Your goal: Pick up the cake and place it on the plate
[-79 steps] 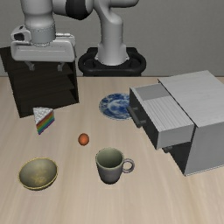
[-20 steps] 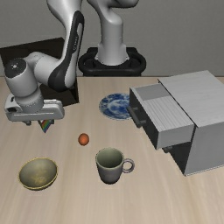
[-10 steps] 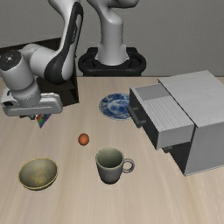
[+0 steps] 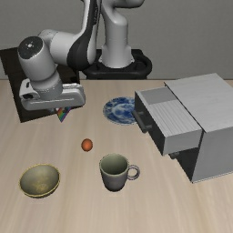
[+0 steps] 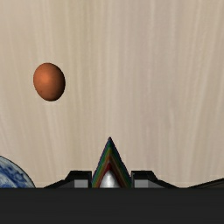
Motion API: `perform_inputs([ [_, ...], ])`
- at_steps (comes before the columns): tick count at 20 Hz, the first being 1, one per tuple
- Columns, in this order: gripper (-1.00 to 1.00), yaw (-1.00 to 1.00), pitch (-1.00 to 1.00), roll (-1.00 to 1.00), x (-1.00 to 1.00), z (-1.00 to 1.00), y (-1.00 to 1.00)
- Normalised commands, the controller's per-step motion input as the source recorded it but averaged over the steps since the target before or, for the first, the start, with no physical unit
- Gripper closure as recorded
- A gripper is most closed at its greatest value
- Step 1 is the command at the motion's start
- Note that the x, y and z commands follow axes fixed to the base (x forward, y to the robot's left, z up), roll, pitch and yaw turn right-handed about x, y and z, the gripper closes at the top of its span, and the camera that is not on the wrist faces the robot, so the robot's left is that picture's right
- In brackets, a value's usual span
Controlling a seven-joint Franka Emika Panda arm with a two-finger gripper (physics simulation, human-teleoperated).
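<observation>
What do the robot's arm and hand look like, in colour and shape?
The arm is glossy white and light grey, with rounded links and black joints, on a round black base. The hand has a boxy pale grey body and dark fingers.

Cake lifted off the table; moved nearer the plate.

No readable text, label, brand, number or sign appears on anything here.

Cake: rainbow stripes, edges seemingly dark. Plate: blue-white pattern. Ball, at plate's 7 o'clock: orange-brown. Bowl: olive. Mug: grey-green. Cabinet: plain grey. Table: pale wood grain.
</observation>
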Motion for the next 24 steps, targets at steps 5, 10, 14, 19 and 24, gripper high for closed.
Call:
perform_inputs([
  [5,1.00,0.00,0.00,0.00,0.00,0.00,1.00],
  [10,1.00,0.00,0.00,0.00,-0.40,0.00,0.60],
  [14,1.00,0.00,0.00,0.00,-1.00,0.00,0.00],
  [19,1.00,0.00,0.00,0.00,0.00,0.00,1.00],
  [24,-1.00,0.00,0.00,0.00,-0.20,0.00,0.40],
])
